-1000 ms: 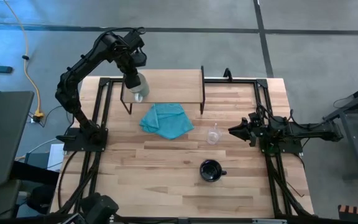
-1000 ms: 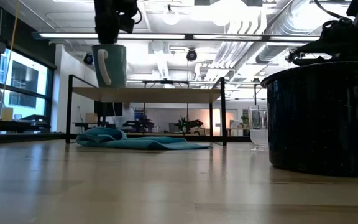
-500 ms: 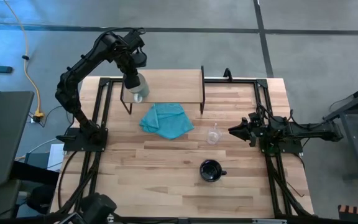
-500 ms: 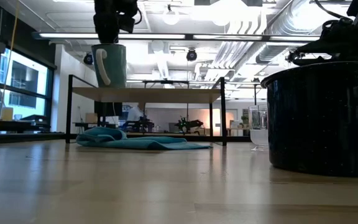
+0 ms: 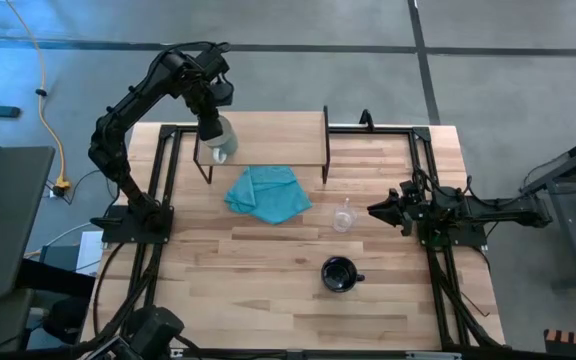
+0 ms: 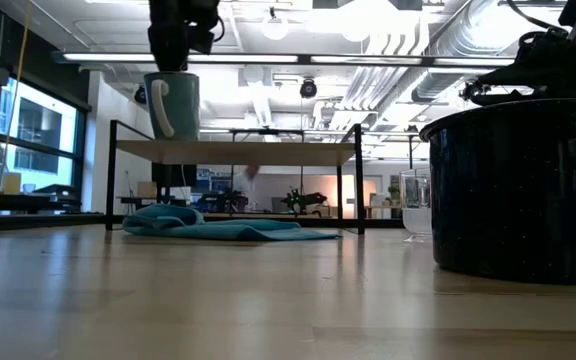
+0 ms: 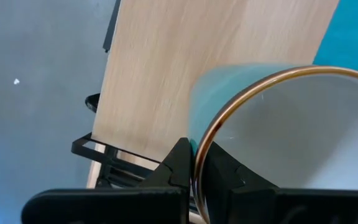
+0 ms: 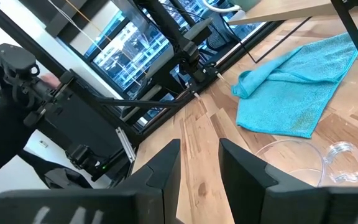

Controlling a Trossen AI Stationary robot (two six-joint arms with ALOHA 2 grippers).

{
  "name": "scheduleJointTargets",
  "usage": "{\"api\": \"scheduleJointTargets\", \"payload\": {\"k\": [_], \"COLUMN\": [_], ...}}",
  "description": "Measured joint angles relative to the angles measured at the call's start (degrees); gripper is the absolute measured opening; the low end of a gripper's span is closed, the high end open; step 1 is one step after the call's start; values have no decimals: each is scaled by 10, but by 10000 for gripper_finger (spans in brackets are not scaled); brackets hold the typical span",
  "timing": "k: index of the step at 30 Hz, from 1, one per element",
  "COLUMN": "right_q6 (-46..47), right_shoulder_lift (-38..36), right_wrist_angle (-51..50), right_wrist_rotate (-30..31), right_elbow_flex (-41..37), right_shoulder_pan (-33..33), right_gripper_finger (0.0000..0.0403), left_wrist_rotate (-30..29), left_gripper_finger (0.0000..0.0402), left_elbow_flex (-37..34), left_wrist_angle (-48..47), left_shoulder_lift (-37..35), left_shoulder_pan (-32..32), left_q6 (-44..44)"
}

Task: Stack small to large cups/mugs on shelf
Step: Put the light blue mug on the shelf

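Observation:
The pale white-green mug (image 6: pixel 172 105) hangs over the left end of the light-wood shelf (image 6: pixel 258 150), and my left gripper (image 5: pixel 211 122) is shut on it from above. The shelf board also shows in the left wrist view (image 7: pixel 185 68), below the mug. The clear glass cup (image 5: pixel 343 217) stands on the table in front of my right gripper (image 5: pixel 372 210), which is open and empty. The black mug (image 5: pixel 339 274) stands nearer the table's near edge, its handle pointing right. My left gripper pinches the pale mug's rim wall (image 7: pixel 199 138), one finger inside the mug and one outside. The fingers come from above, pointing down. The mug hangs upright below them with its handle (image 6: pixel 162 110) to one side, just above the shelf top.
A crumpled teal cloth (image 5: pixel 266 193) lies on the table in front of the shelf, partly under it. Black frame rails (image 5: pixel 163 180) run along both table sides. Bare tabletop lies at the near left.
My left gripper has carried the pale mug a little toward the table's left and far edges, keeping it upright above the shelf.

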Motion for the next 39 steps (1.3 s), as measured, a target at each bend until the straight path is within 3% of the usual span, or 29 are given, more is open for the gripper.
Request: {"api": "scheduleJointTargets", "payload": {"k": [16,25,39], "right_q6": [-6,-6,-6], "right_shoulder_lift": [0,0,0], "right_wrist_angle": [0,0,0], "right_wrist_rotate": [0,0,0], "right_elbow_flex": [0,0,0], "right_shoulder_pan": [0,0,0], "right_gripper_finger": [101,101,101], "left_wrist_rotate": [-14,-22,-19], "left_gripper_finger": [6,58,35], "left_elbow_flex": [0,-1,-1], "left_wrist_angle": [1,0,1], "left_shoulder_lift": [0,3,2], "left_shoulder_pan": [3,3,3], "left_q6": [4,4,20]}}
